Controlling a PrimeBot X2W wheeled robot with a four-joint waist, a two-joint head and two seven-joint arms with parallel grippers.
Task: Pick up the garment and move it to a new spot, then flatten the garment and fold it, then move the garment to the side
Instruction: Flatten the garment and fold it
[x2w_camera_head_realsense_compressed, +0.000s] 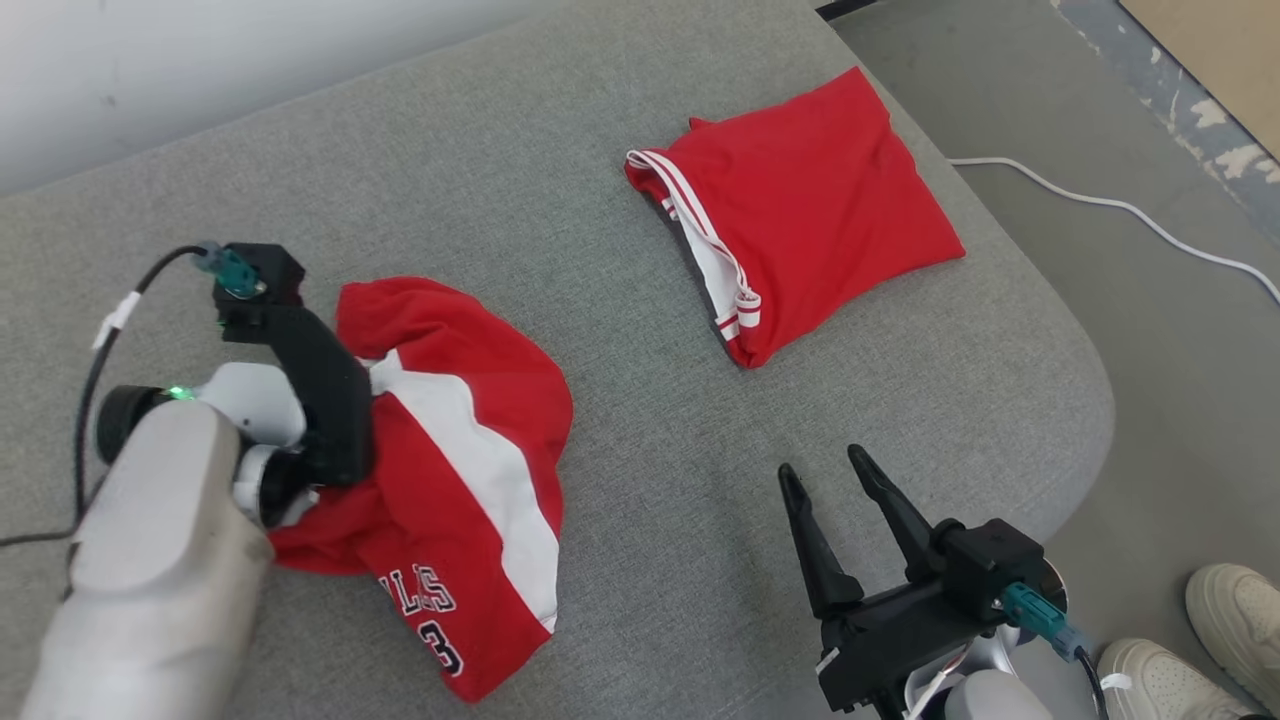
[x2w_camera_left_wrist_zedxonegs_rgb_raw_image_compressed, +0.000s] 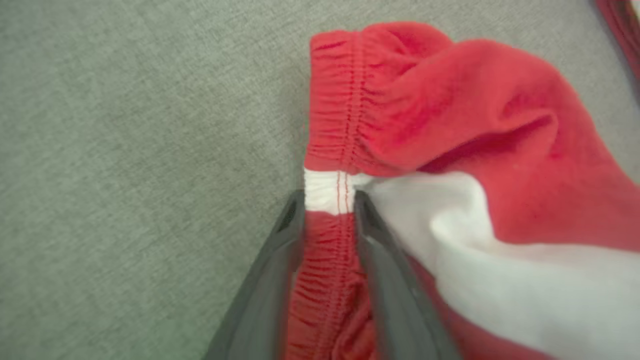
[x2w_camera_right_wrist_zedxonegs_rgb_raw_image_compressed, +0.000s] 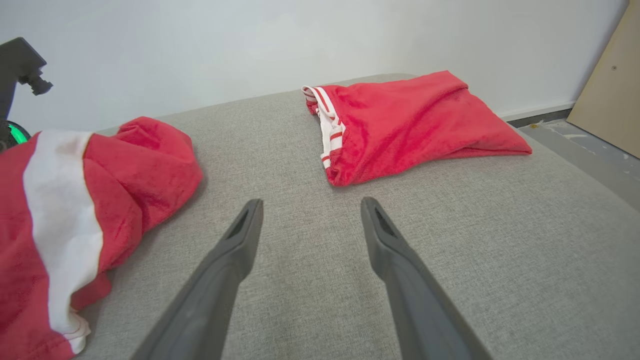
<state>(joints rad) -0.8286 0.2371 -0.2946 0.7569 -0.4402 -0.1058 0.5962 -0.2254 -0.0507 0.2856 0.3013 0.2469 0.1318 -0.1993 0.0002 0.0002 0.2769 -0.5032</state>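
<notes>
Left gripper (x2w_camera_left_wrist_zedxonegs_rgb_raw_image_compressed: 328, 200) seems to pinch the shorts (x2w_camera_head_realsense_compressed: 470, 400) at nine o'clock; right gripper (x2w_camera_head_realsense_compressed: 824, 462) gapes empty at five o'clock.

This is looking like a bare lab or test room, perhaps: a grey upholstered surface (x2w_camera_head_realsense_compressed: 700, 500) is sitting against a plain white wall (x2w_camera_right_wrist_zedxonegs_rgb_raw_image_compressed: 250, 45), a white cable (x2w_camera_head_realsense_compressed: 1095, 200) is trailing across scuffed concrete floor (x2w_camera_head_realsense_compressed: 1150, 330), and a board (x2w_camera_right_wrist_zedxonegs_rgb_raw_image_compressed: 610, 95) is leaning nearby.

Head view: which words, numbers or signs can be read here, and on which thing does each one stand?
"LLS": black letters on the shorts; the start of the word is hidden in a fold.
"3": a black number below those letters, on the same shorts; it may be cut off.
No text can be seen on the folded garment.
</notes>
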